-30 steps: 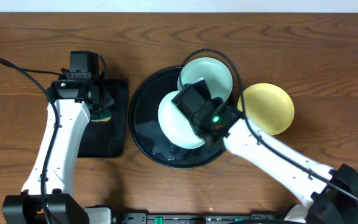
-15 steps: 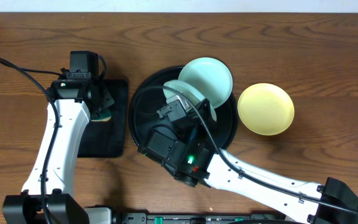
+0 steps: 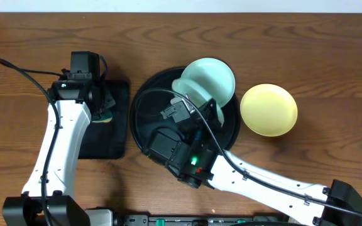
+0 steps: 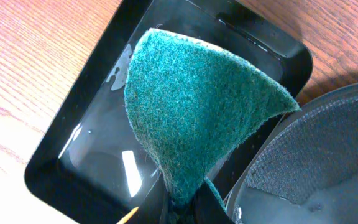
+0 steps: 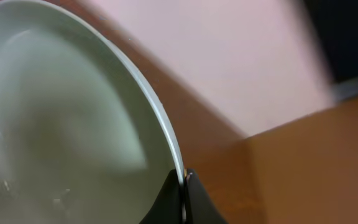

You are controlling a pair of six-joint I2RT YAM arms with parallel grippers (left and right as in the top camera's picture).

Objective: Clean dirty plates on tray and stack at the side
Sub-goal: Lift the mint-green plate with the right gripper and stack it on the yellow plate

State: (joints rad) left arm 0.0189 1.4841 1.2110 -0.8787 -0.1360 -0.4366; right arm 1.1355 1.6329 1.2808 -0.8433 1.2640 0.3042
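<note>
My right gripper (image 5: 183, 186) is shut on the rim of a light aqua plate (image 5: 61, 124) and holds it lifted and tilted on edge above the round black tray (image 3: 142, 119); in the overhead view this plate (image 3: 198, 100) overlaps the second aqua plate (image 3: 217, 72), which rests on the tray's far rim. The pale yellow plate (image 3: 268, 110) lies on the table right of the tray. My left gripper (image 4: 182, 208) is shut on a green sponge (image 4: 197, 106) above the small rectangular black tray (image 4: 61, 162).
The rectangular tray (image 3: 105, 135) sits just left of the round tray, nearly touching it. My right arm (image 3: 256, 179) crosses the round tray's front edge from the lower right. Bare wooden table (image 3: 332, 56) surrounds everything.
My right arm has swung round to the tray's front and raised the aqua plate higher above the tray and tilted it on edge. The left arm and sponge have not moved.
</note>
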